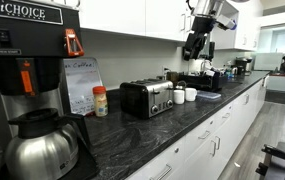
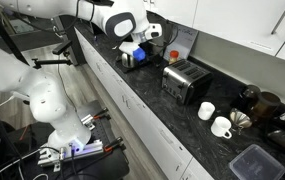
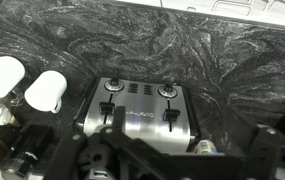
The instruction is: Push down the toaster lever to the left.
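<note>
The toaster (image 1: 147, 97) is a wide black box with a chrome end face, and it stands on the dark marble counter in both exterior views (image 2: 185, 80). In the wrist view its chrome face (image 3: 137, 118) shows two dark levers, the left one (image 3: 109, 108) and the right one (image 3: 169, 116), each with a knob above it. My gripper (image 1: 195, 46) hangs high above the counter, well clear of the toaster, and also shows in an exterior view (image 2: 148, 35). Its dark fingers (image 3: 152, 152) frame the bottom of the wrist view, spread apart and empty.
A big black coffee machine (image 1: 27, 90) with a steel carafe stands at one end. Two white mugs (image 1: 185, 95) (image 3: 27, 85) sit beside the toaster. A small orange-capped bottle (image 1: 100, 101) (image 3: 204, 147) stands on its other side. A black container (image 2: 252, 160) lies farther along the counter.
</note>
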Robot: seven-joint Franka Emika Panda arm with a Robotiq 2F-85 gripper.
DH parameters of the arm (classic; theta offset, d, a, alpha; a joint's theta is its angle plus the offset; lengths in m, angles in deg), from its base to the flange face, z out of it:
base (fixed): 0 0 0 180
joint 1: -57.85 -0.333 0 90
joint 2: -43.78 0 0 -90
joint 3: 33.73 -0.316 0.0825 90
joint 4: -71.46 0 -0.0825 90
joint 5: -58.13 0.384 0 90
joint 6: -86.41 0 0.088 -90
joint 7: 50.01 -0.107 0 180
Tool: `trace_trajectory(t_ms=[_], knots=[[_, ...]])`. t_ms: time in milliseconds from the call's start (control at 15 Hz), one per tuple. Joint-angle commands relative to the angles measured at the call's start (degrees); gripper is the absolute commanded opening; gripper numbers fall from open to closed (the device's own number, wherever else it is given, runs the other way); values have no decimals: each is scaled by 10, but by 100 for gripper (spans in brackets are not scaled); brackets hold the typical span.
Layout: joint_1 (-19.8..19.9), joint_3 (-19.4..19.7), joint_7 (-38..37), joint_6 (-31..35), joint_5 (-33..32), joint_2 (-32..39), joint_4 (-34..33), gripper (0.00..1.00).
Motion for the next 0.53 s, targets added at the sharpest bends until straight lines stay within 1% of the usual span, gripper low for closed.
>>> trace_trajectory(t_ms=[0, 467], knots=[[-10, 1, 12, 55, 17, 63, -1, 100], [-22, -17, 11, 89, 34, 180, -53, 100]])
